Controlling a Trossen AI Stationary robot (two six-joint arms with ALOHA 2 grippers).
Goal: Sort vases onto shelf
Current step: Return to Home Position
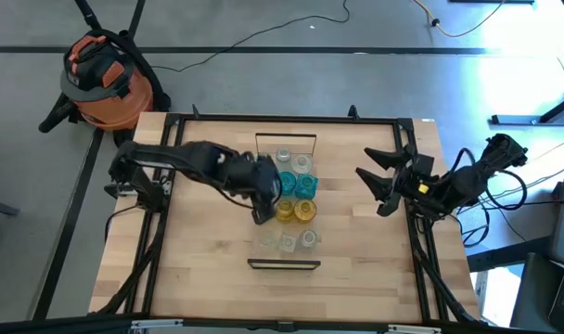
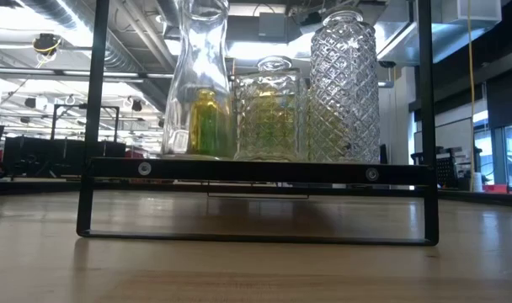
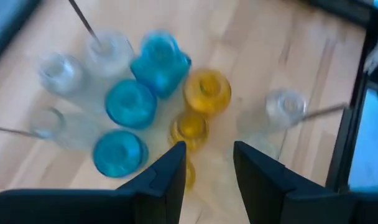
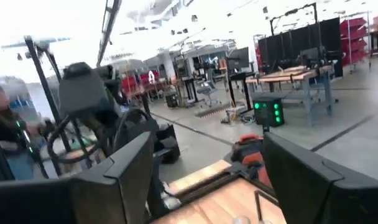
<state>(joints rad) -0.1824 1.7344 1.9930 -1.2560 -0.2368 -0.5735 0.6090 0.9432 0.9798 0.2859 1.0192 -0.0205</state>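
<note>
Here, diamond-cut glass vase, parted left gripper

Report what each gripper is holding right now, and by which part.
Nothing is held. The left gripper hovers beside the vases, jaws open and empty; the right gripper waits at the right side of the table, jaws open, empty too.

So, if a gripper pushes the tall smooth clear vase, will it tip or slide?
Likely tips if pushed high: the tall clear vase is taller than wide. Its smooth glass looks slippery. The shorter patterned vase stands close, so a knock could chip both.
</note>
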